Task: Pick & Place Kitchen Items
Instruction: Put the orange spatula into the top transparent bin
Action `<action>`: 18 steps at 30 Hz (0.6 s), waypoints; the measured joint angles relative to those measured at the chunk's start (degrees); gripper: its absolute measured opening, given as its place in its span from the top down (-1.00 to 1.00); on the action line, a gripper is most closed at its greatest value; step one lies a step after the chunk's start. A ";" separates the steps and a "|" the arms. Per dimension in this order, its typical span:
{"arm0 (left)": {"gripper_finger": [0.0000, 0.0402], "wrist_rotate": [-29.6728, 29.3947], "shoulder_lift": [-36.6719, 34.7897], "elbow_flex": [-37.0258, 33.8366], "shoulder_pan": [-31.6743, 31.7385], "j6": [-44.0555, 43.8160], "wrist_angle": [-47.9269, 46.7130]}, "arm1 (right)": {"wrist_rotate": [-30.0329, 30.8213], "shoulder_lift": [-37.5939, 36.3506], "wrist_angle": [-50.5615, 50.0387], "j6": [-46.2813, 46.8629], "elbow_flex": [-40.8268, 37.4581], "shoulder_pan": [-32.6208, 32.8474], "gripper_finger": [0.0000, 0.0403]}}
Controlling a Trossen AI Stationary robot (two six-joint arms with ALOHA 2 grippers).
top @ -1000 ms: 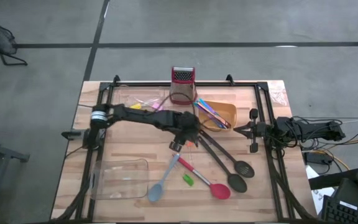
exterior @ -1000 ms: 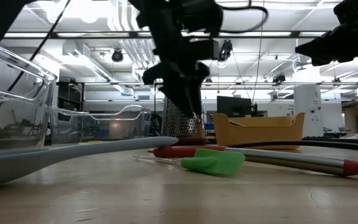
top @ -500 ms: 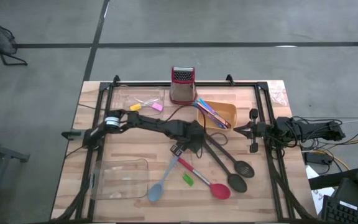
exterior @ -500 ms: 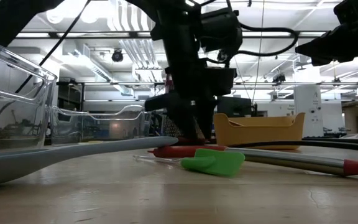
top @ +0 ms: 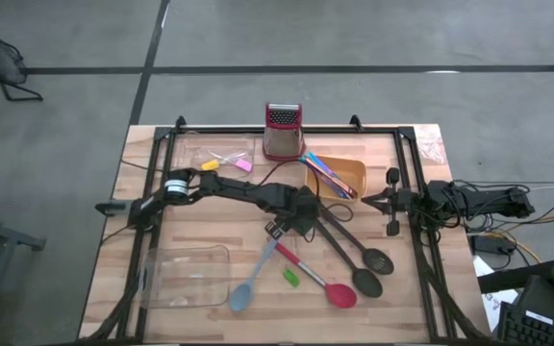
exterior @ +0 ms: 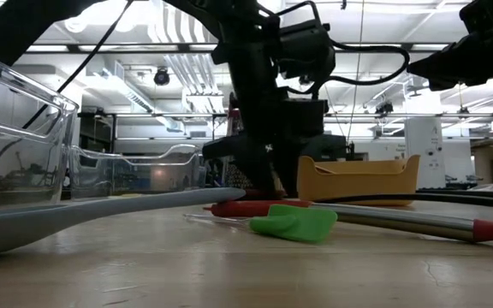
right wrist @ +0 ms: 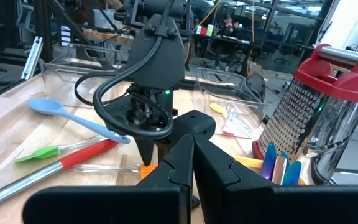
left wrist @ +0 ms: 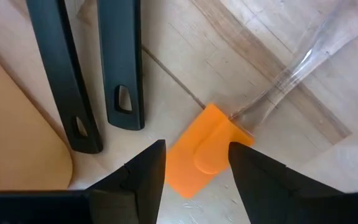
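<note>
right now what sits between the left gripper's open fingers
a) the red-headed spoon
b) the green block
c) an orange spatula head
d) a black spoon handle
c: in the left wrist view the orange spatula head lies on the table in the gap of the open left gripper, with the black spoon handles off to one side.

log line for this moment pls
left pincer: open, straddling small orange spatula head | right pincer: shut, parked at table's right edge
</note>
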 joint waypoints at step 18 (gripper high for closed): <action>0.59 8.73 0.11 0.33 0.50 -9.67 -4.25 | 0.02 -0.01 -0.01 0.00 0.00 -0.02 0.96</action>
